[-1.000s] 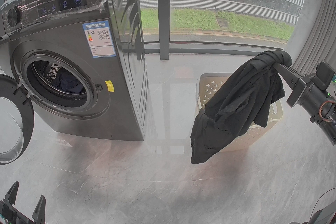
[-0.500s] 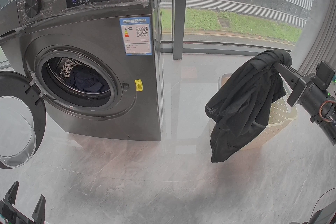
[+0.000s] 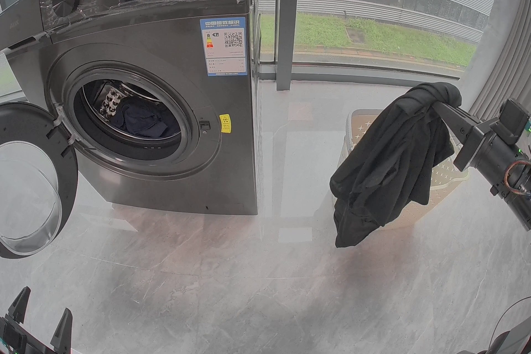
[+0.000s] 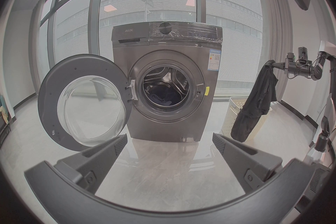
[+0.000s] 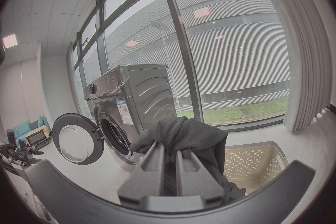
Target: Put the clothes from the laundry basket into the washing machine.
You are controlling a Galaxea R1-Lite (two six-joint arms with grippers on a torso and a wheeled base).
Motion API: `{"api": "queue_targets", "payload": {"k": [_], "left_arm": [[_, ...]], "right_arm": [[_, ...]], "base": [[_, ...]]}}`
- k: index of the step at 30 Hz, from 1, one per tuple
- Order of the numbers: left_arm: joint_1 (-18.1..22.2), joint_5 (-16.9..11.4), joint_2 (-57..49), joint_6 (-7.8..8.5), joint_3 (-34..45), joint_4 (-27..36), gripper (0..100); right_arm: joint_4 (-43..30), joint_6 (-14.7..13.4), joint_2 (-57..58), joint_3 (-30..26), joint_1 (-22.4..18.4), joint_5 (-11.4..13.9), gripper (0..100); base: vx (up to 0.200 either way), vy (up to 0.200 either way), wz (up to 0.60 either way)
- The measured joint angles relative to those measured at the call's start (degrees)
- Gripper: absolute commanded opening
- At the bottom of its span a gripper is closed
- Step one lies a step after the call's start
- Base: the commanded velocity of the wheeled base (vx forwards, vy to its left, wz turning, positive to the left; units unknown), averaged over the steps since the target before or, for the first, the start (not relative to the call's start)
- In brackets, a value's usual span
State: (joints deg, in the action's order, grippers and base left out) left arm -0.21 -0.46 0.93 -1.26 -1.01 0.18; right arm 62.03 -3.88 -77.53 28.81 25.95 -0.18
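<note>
My right gripper is shut on a black garment that hangs in the air at the right, above the beige laundry basket. In the right wrist view its fingers pinch the dark cloth. The grey washing machine stands at the left with its round door swung open. Dark blue clothes lie inside the drum. My left gripper is low at the lower left, open, with nothing between its fingers.
Pale tiled floor stretches between the machine and the basket. A window wall with a dark upright post stands behind, and a curtain hangs at the far right. The open door sticks out to the machine's left.
The head view has swung left, so the machine and basket appear shifted right. The hanging garment has swayed a little under my right gripper. Both grippers hold their places in the picture.
</note>
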Motion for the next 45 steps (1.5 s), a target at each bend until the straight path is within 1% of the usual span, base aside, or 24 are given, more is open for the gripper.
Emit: {"api": "queue_targets", "payload": {"k": [20, 38, 45], "left_arm": [[0.0, 0.0, 0.0, -0.05, 0.0, 0.0, 100], [0.0, 0.0, 0.0, -0.05, 0.0, 0.0, 100], [0.0, 0.0, 0.0, -0.05, 0.0, 0.0, 100]], "right_arm": [[0.0, 0.0, 0.1, 0.0, 0.1, 0.1, 0], [0.0, 0.0, 0.1, -0.1, 0.2, 0.1, 0], [0.0, 0.0, 0.1, -0.1, 0.5, 0.2, 0]], "base": [[0.0, 0.2, 0.0], [0.0, 0.0, 0.0], [0.0, 0.2, 0.0]]}}
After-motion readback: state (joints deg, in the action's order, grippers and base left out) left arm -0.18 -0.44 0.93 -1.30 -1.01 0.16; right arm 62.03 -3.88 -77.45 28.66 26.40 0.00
